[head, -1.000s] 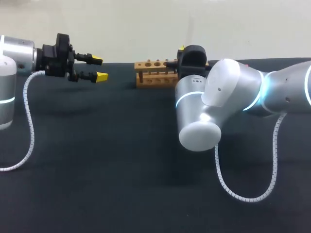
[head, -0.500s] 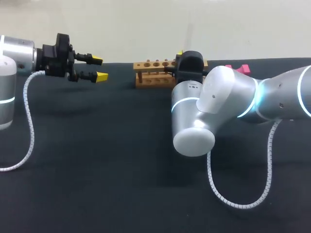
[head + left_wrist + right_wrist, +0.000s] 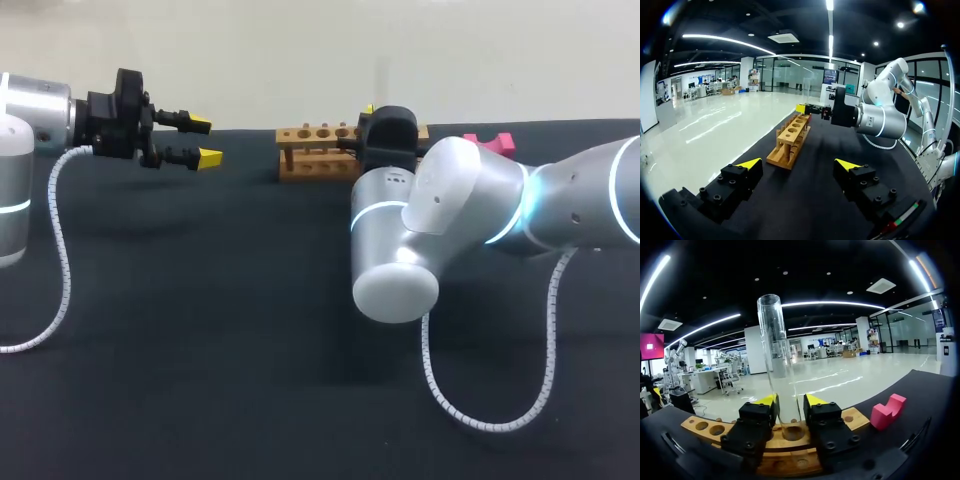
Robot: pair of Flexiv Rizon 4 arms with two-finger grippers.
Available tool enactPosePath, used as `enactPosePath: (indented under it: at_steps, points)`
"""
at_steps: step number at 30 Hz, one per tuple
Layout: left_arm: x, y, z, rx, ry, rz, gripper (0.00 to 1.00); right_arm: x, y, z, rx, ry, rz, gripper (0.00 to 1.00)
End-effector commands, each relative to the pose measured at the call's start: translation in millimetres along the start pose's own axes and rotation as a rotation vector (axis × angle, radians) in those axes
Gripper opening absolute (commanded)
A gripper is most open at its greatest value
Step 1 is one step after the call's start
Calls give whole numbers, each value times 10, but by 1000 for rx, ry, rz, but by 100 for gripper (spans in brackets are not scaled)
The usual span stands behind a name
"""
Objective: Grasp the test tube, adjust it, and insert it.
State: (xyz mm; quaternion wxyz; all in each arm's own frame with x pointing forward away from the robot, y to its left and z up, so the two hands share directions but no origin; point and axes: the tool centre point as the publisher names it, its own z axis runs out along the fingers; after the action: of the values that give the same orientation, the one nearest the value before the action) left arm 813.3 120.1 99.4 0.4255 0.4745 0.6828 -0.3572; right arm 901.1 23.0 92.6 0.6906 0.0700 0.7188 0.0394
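Right tool [image 3: 790, 401] is opening around the test tube [image 3: 772, 340], with one yellow finger at each side. The tube stands upright, its lower end at a hole of the wooden rack [image 3: 705, 427]; how deep it sits I cannot tell. A pink block [image 3: 888, 410] lies on the bench [image 3: 200, 350] near the rack. Left tool [image 3: 200, 140] hangs wide open, well apart from the rack.

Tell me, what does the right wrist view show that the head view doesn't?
Only the right wrist view: the tube seen clearly, upright and between the right gripper's fingers, its lower end at a hole in the rack. Only the head view: the left gripper, open and well apart from the rack, and the left arm's cable. Both: the rack and the pink block.
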Motion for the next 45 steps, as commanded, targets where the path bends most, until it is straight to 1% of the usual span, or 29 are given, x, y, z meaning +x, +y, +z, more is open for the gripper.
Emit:
enactPosePath:
  at_steps: [1, 2, 4, 5, 6, 7, 8, 9, 12, 13, 14, 15, 18, 19, 20, 25, 30, 35, 37, 38, 39, 45]
  points:
    - [11, -3, -3, -1, -5, 3, 100, -11, -3, -33, 6, -2, 0, 42]
    - [11, -3, -3, -1, -5, 3, 100, -11, -3, -33, 6, -2, 0, 42]
    - [11, -3, -3, -1, -5, 3, 100, -24, -4, -43, 9, -3, -1, 47]
    - [11, -3, -3, -1, -5, 3, 100, -32, -4, -49, 9, -4, -1, 67]
    - [11, -3, -3, -1, -5, 3, 100, -32, -4, -49, 9, -4, -1, 67]
    - [11, -3, -3, -1, -5, 3, 100, -46, -3, -59, 9, -4, -1, 88]
    - [11, -3, -3, -1, -5, 3, 100, -46, -3, -59, 9, -4, -1, 88]
    - [11, -3, -3, -1, -5, 3, 100, -67, 1, -74, 3, -2, 1, 100]
    - [11, -3, -3, -1, -5, 3, 100, -67, 1, -74, 3, -2, 1, 100]
    - [11, -3, -3, -1, -5, 3, 100, -106, 12, -105, -15, 3, 4, 100]
    - [11, -3, -3, -1, -5, 3, 100, -191, 28, -229, -70, 27, 4, 100]
    - [11, -3, -3, -1, -5, 3, 100, -207, 28, -253, -81, 31, 5, 100]
    - [11, -3, -3, -1, -5, 3, 100, -306, 31, -409, -149, 63, 21, 100]
    - [11, -3, -3, -1, -5, 3, 100, -316, 31, -427, -154, 64, 19, 100]
    - [11, -3, -3, -1, -5, 3, 100, -359, 30, -504, -185, 78, 18, 100]
    - [11, -3, -3, -1, -5, 3, 100, -450, 13, -689, -235, 106, 19, 100]
    - [11, -3, -3, -1, -5, 3, 100, -495, 0, -833, -277, 129, 19, 100]
    - [11, -3, -3, -1, -5, 3, 100, -534, -27, -915, -292, 136, 29, 100]
    - [11, -3, -3, -1, -5, 3, 100, -551, -35, -921, -288, 135, 35, 100]
    - [11, -3, -3, -1, -5, 3, 100, -566, -38, -916, -260, 142, 24, 100]
    - [11, -3, -3, -1, -5, 3, 100, -573, -38, -910, -257, 153, 39, 100]
    - [11, -3, -3, -1, -5, 3, 100, -573, -38, -910, -257, 153, 39, 100]
